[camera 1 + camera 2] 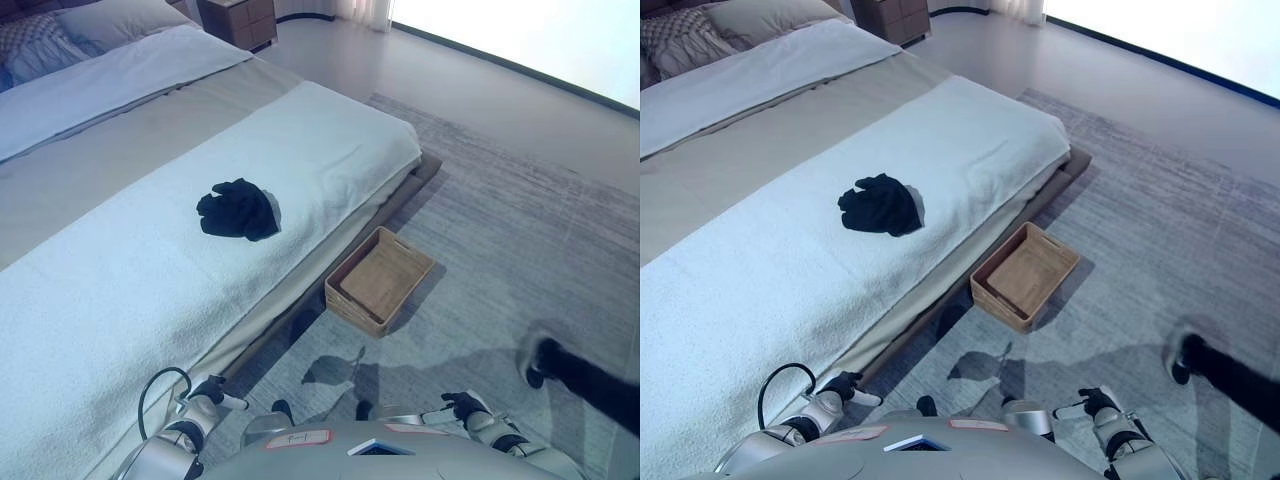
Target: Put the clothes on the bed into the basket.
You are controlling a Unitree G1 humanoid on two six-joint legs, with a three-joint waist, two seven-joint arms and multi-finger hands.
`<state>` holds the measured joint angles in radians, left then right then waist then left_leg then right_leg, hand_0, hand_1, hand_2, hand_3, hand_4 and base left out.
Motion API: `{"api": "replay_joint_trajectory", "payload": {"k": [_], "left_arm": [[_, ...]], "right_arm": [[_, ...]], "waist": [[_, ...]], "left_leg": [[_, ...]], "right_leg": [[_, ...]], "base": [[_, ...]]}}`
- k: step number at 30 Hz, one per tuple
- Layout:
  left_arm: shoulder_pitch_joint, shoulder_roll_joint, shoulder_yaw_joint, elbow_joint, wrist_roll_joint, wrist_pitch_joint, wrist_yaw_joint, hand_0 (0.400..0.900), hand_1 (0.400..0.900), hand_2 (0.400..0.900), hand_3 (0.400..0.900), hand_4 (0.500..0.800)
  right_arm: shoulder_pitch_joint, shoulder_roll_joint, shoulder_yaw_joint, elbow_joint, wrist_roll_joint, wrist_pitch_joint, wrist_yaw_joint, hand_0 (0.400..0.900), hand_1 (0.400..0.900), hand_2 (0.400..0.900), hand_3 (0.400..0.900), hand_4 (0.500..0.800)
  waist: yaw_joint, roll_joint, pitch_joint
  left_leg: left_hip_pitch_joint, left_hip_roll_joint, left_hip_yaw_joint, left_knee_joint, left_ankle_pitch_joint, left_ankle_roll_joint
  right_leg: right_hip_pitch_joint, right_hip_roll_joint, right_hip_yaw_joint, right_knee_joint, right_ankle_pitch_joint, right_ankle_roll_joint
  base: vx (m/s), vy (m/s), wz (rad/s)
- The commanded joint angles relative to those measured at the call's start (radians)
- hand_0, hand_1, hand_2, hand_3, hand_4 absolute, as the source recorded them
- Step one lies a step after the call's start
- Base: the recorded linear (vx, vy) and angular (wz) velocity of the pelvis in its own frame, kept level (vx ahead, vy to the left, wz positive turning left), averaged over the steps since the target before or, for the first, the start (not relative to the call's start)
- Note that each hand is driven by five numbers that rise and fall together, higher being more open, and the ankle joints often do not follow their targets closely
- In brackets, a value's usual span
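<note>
**Hands low, cloth on the bed**

The left hand (pixel 840 386) sits low by the bed's (pixel 120 290) edge, forearm angled up toward it, fingers spread wide, holding nothing. The right hand (pixel 1098 404) hangs low over the rug (pixel 520 250), fingers likewise spread and empty. The black cloth (pixel 238 210) lies bunched on the white blanket, well apart from both hands. The basket (pixel 380 280) stands on the rug just beside the bed. A person's shoe (pixel 545 362) shows at the right.

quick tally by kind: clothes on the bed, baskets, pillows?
Crumpled black garment on the white bed cover: 1
Rectangular woven tan basket, empty, on the grey rug: 1
Pillows at the headboard, one grey, one patterned: 2
Total: 4
</note>
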<state>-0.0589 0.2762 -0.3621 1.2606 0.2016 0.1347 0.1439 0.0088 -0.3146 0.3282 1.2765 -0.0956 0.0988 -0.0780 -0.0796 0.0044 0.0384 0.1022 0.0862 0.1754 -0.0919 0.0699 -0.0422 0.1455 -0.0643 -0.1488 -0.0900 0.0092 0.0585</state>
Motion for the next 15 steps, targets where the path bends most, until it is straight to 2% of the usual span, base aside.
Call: {"api": "replay_joint_trajectory", "payload": {"k": [1,12,15], "left_arm": [[-0.084,0.025,0.022,0.073,0.023,-0.002,0.021,0.9,0.9,0.9,0.9,0.8],[-0.081,0.034,0.029,0.082,0.031,0.0,0.023,0.9,0.9,0.9,0.9,0.8],[-0.079,0.046,0.032,0.081,0.038,0.002,0.028,0.9,0.9,0.9,0.9,0.8]], "right_arm": [[-0.093,-0.043,0.008,0.082,-0.045,-0.004,-0.027,0.9,0.9,0.9,0.9,0.8],[-0.093,-0.051,-0.001,0.088,-0.046,-0.003,-0.024,0.9,0.9,0.9,0.9,0.8],[-0.097,-0.056,0.002,0.088,-0.05,-0.003,-0.02,0.9,0.9,0.9,0.9,0.8]], "waist": [[0.006,-0.003,0.016],[0.009,-0.005,0.02],[0.013,-0.007,0.025]], "left_leg": [[0.017,-0.023,0.018,0.005,-0.086,-0.004],[0.012,-0.027,0.015,0.005,-0.087,-0.001],[0.006,-0.036,0.009,0.005,-0.092,0.01]], "right_leg": [[-0.026,0.013,0.018,0.003,-0.035,0.02],[-0.03,0.012,0.015,0.003,-0.034,0.023],[-0.037,0.006,0.021,0.003,-0.029,0.029]], "base": [[0.0,0.0,0.0],[0.0,0.002,0.01],[0.01,0.053,-0.01]]}}
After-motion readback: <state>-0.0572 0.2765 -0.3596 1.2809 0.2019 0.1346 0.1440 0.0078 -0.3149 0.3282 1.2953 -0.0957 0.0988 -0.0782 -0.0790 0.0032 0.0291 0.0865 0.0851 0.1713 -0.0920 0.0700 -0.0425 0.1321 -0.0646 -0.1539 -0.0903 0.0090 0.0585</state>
